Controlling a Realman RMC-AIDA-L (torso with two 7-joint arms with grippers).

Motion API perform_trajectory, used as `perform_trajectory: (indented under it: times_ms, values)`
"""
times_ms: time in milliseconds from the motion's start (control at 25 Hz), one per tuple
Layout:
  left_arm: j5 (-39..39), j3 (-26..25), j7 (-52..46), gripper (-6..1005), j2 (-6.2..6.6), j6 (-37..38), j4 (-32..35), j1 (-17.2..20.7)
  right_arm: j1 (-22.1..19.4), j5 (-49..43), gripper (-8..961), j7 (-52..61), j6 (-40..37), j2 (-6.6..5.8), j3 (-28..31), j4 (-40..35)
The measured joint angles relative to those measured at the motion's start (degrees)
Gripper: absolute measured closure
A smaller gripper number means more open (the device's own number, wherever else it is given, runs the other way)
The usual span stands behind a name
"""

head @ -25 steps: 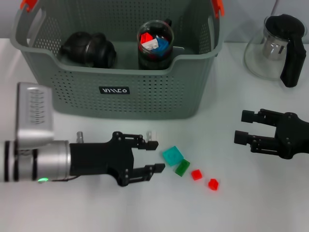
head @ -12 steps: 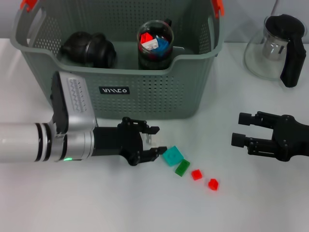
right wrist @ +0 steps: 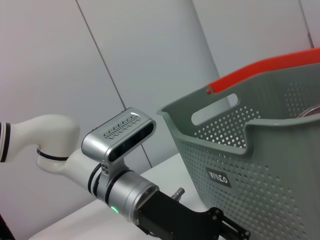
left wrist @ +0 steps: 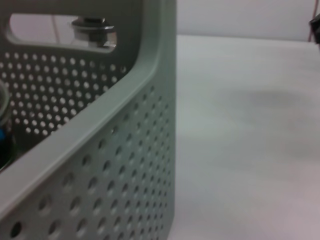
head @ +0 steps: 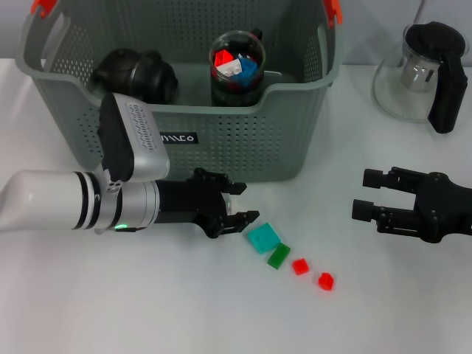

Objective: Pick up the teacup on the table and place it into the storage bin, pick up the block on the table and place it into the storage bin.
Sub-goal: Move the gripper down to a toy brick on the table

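L gripper (head: pixel 237 209) moved down, open; 1 teal, 1 green, 2 red blocks (head: pixel 263 238).

You can't read the white lettering on the storage bin (head: pixel 221 147) label: the left arm's wrist housing (head: pixel 133 144) covers its start. The glass teapot (head: pixel 420 74) is just inside the head view's right edge. The bin's far rim runs off the top. The right gripper (head: pixel 369 200) arm leaves frame at right.
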Motion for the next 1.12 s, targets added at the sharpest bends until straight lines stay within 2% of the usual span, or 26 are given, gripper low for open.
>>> perform_trajectory:
  times_ms: [480, 720, 1120]
  values:
    - [0.22, 4.22, -4.42, 486, 0.1, -3.75, 0.16, -0.75, -0.15, -0.06, 131, 0.01, 0.21, 0.0, 0.02, 0.0]
    - [3.68, 4.46, -6.61, 489, 0.08, -3.18, 1.16, -0.77, -0.3, -0.06, 131, 0.01, 0.52, 0.0, 0.03, 0.0]
    - [4.55, 3.9, -6.99, 495, 0.24, 3.21, 6.63, 3.26, -0.16, -0.06, 131, 0.01, 0.59, -0.07, -0.05, 0.0]
